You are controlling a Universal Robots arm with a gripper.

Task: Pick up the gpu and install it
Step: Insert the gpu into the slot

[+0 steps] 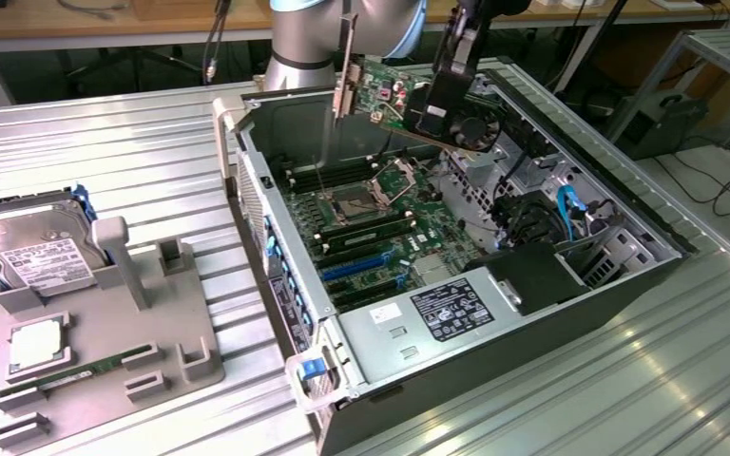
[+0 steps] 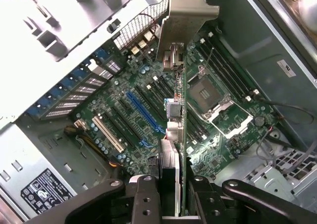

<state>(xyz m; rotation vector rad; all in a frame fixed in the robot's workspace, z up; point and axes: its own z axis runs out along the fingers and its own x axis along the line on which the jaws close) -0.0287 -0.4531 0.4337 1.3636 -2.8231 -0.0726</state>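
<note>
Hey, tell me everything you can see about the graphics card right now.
The graphics card is a thin green circuit board with a round black fan on one face and a long silvery metal bracket at one end. The gripper is shut on it, its fingers pinching the two faces. It hangs tilted in the air above the open computer case, touching nothing else. The wrist view sees it edge-on over the motherboard.
</note>
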